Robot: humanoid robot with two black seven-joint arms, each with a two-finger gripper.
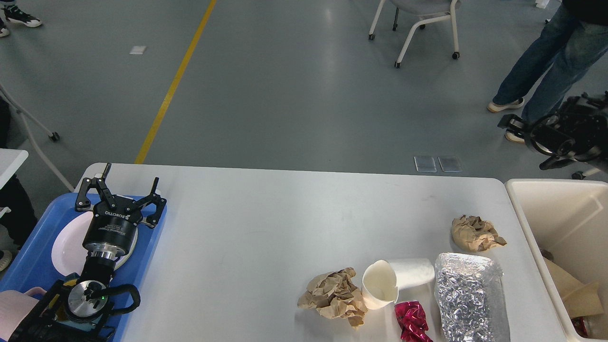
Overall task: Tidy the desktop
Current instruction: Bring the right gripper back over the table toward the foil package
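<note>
The white desktop (pixel 266 228) holds litter at its right front: a crumpled brown paper ball (pixel 334 297), a white paper cup (pixel 396 280) on its side, a red foil wrapper (pixel 412 320), a silver foil bag (pixel 470 297) and a second brown paper ball (pixel 476 232). My left gripper (pixel 132 175) is open and empty, above the far end of the blue tray (pixel 28 256). My right gripper (pixel 560 130) is raised high beyond the beige bin (pixel 555 204). It is dark, and its fingers cannot be told apart.
A white plate (pixel 64 247) lies in the blue tray under my left arm, with a pink item (pixel 14 308) at the front left. Brown paper (pixel 574 292) lies in the bin. A person (pixel 546 61) and a chair (pixel 418 19) stand beyond the table.
</note>
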